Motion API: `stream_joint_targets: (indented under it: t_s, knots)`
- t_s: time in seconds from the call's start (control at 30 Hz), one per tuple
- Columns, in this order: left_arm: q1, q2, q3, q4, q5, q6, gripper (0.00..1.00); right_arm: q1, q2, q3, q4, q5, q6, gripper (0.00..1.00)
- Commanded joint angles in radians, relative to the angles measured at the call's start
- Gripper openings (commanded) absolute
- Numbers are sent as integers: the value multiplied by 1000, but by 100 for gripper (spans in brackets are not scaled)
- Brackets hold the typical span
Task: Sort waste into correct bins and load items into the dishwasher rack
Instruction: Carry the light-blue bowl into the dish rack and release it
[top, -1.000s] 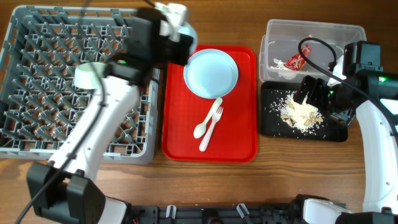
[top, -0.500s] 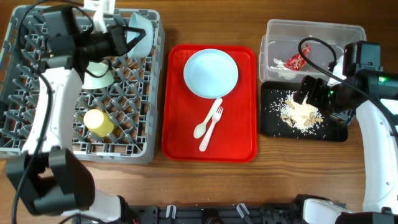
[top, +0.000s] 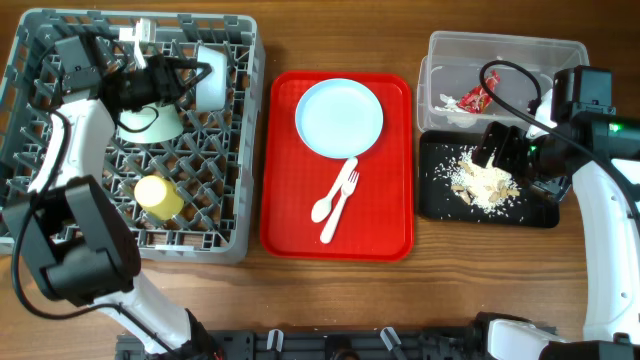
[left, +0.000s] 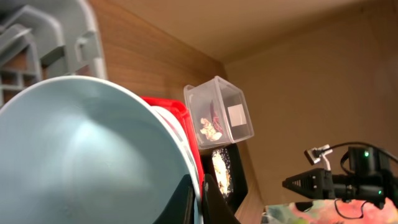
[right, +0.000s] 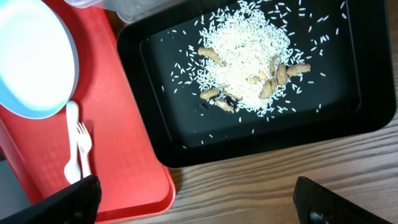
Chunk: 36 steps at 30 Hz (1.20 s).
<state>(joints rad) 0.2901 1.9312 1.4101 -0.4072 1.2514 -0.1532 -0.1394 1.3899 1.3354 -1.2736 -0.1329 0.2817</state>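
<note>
My left gripper (top: 188, 77) is shut on the rim of the pale blue bowl (top: 210, 75), which stands on edge in the back right of the grey dishwasher rack (top: 60, 225). In the left wrist view the bowl (left: 81, 162) fills the lower left of the frame, with the jaws (left: 200, 200) pinching its rim. The green bowl (top: 152, 122) and yellow cup (top: 158, 197) sit in the rack. The plate (top: 339, 117), spoon (top: 324, 205) and fork (top: 343, 195) lie on the red tray (top: 385, 215). My right gripper (right: 202, 205) is open and empty, above the black tray (top: 540, 215) holding rice scraps (top: 485, 180).
The clear tub (top: 505, 50) at the back right holds the red wrapper (top: 474, 98) and a white napkin (top: 449, 102). A few peanuts lie among the rice (right: 249, 56). The right wrist view shows the red tray's corner (right: 130, 149) beside the black tray (right: 367, 118).
My left arm has swung left from beside the red tray to over the rack and brought the pale blue bowl down into its back right part. The right arm has not moved.
</note>
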Motion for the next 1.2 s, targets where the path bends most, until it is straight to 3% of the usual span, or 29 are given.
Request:
stream_joint_targets:
  t_s: [0.0, 0.13, 0.23, 0.27, 0.33, 0.4, 0.43, 0.47, 0.73, 0.93, 1.17]
  knots:
    - [35, 39, 8, 3, 38, -12, 4, -4, -18, 4, -8, 15, -21, 100]
    - [70, 43, 8, -9, -13, -12, 4, -4, -18, 4, -8, 15, -20, 100]
    - [89, 43, 8, -16, -39, -12, 11, -4, -18, 4, -8, 15, -19, 100]
    - [95, 43, 8, -17, -45, -12, 18, -4, -18, 4, -8, 15, -20, 100]
    - [101, 43, 8, -17, -45, -12, 50, -4, -18, 4, -8, 15, -19, 100]
    - [108, 43, 8, -16, -45, -12, 66, -4, -18, 4, -11, 15, -20, 100]
    - [111, 43, 8, -16, -45, -13, 86, -4, -18, 4, -11, 15, -20, 100]
    - [113, 43, 8, -16, -45, -13, 100, -4, -18, 4, -11, 15, -19, 100]
    - [140, -8, 9, -19, -51, -50, 100, -4, -18, 4, -15, 15, -20, 100]
    - [148, -126, 9, -85, -302, -49, 100, -4, -18, 4, -15, 15, -21, 100]
    - [121, -274, 8, -147, -312, -49, 100, -4, -18, 4, -14, 15, -20, 100]
